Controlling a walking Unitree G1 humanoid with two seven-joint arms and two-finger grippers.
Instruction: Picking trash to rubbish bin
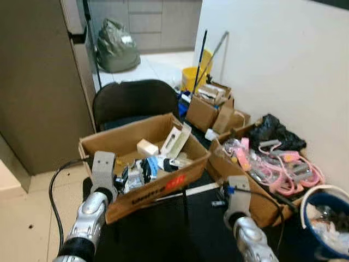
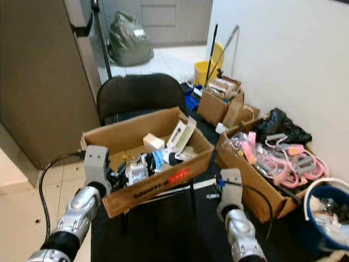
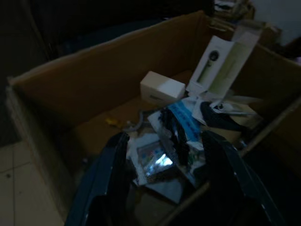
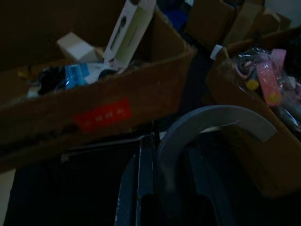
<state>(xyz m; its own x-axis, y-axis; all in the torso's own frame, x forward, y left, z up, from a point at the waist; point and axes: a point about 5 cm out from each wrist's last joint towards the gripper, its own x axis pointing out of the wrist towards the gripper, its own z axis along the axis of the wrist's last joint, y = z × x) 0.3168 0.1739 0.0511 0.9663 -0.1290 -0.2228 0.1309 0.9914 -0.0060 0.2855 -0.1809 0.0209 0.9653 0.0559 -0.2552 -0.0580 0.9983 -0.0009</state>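
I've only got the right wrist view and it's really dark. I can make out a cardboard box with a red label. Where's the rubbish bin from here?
Observer: A blue bin with a white liner stands on the floor at the robot's far right, past the box of pink items.
Operator: And where is the left gripper?
Observer: The left gripper is open, over the crumpled wrappers in the near left corner of the red-labelled box.
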